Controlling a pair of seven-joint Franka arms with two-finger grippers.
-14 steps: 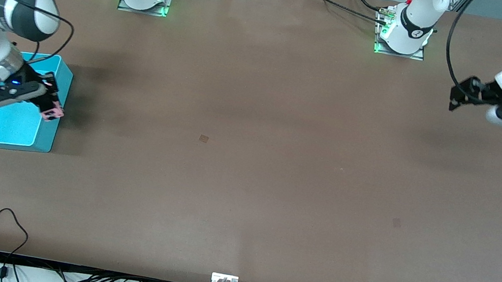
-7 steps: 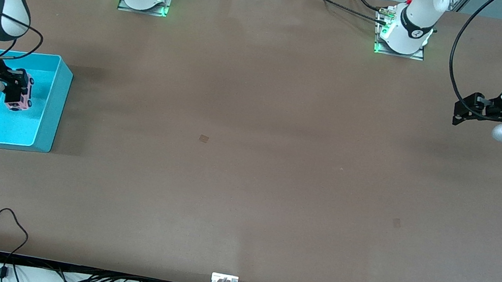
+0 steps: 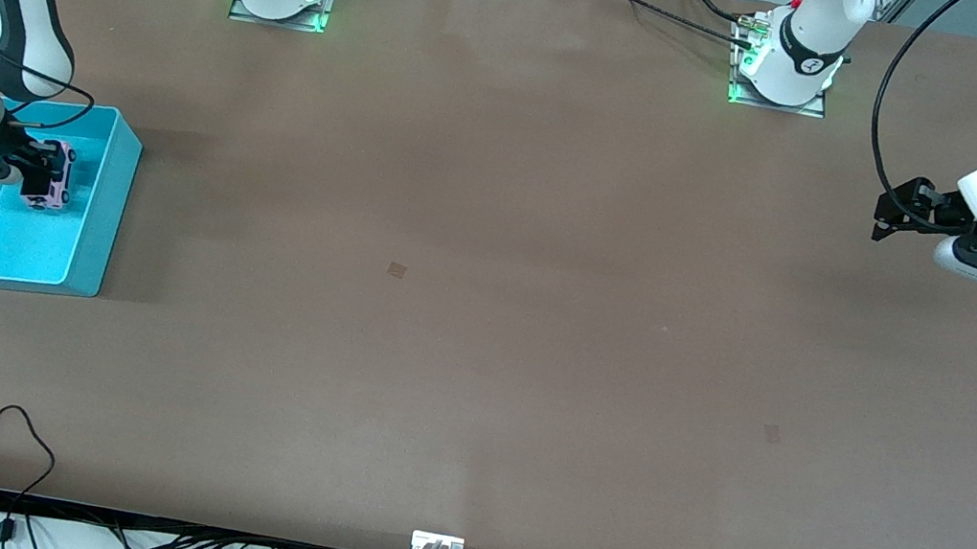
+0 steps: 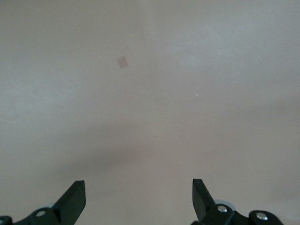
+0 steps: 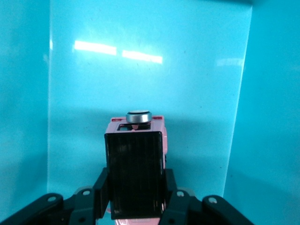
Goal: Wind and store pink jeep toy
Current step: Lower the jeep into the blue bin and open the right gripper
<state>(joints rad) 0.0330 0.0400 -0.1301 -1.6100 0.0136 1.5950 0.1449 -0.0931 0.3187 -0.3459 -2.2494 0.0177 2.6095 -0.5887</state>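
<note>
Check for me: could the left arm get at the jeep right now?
Probably not. The jeep is clamped in the shut right gripper over the bin at the right arm's end of the table, while the open left gripper waits over the bare table at the left arm's end.

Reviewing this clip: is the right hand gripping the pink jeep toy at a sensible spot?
Seemingly yes. The right hand is shut across the pink jeep toy's narrow flat sides at the black rear roof, coming from above, over the turquoise bin.
</note>
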